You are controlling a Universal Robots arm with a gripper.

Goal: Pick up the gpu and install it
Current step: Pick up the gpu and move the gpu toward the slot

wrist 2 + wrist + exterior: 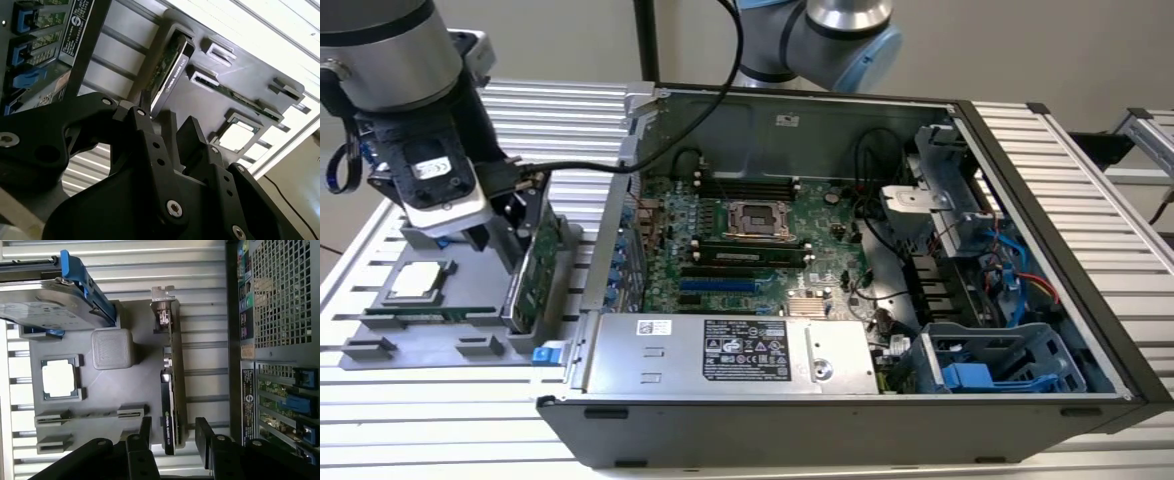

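Ribbed silver slats are making up the desk (560,110) under everything. On it, the gpu (170,390) is standing on its long edge in a slot of a grey moulded tray (105,390). It is a thin green card with a black cooler block on one face and a bent silver bracket at one end. The gripper (173,429) is hanging over the end away from the bracket. Its black, screw-studded fingers (145,429) are spreading to either side of the card, and the first wrist view is showing a gap on each side.

Other pockets of the tray are holding a square silver processor chip (59,380), a narrow green memory stick (90,415) and a silver hard drive (45,300) in a blue frame. Just beside the tray, toward the exterior view's right, an open black computer case (827,430) is holding a green main board (747,240) and a silver power supply box (720,355).
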